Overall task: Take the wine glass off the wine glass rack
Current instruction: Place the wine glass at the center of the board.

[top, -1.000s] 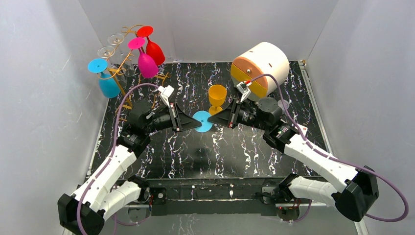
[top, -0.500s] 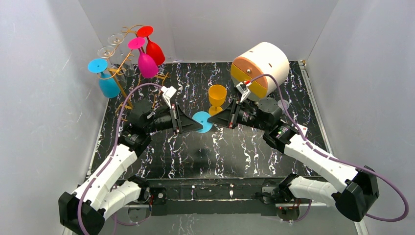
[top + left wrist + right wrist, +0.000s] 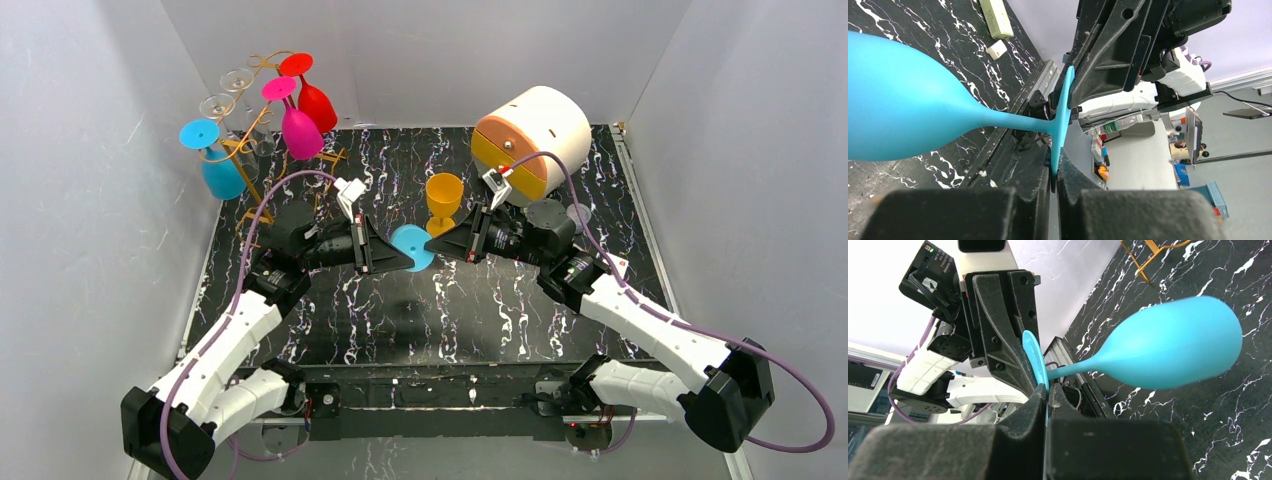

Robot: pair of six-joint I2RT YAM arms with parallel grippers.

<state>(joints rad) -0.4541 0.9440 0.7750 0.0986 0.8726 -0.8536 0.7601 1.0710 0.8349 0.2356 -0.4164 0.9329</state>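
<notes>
Seven glasses are showing. Five are hanging from the wine glass rack at the worktop's far left corner: a hanging blue glass, two clear glasses, a magenta glass and a red glass. Mid-worktop, well apart from every edge, the left pincer and right pincer are each clamping the foot rim of the blue wine glass, which is off the rack with its bowl pointing down. Just behind it, an orange glass is standing upright. A cream drum is lying near the far right corner; its contents cannot be told.
</notes>
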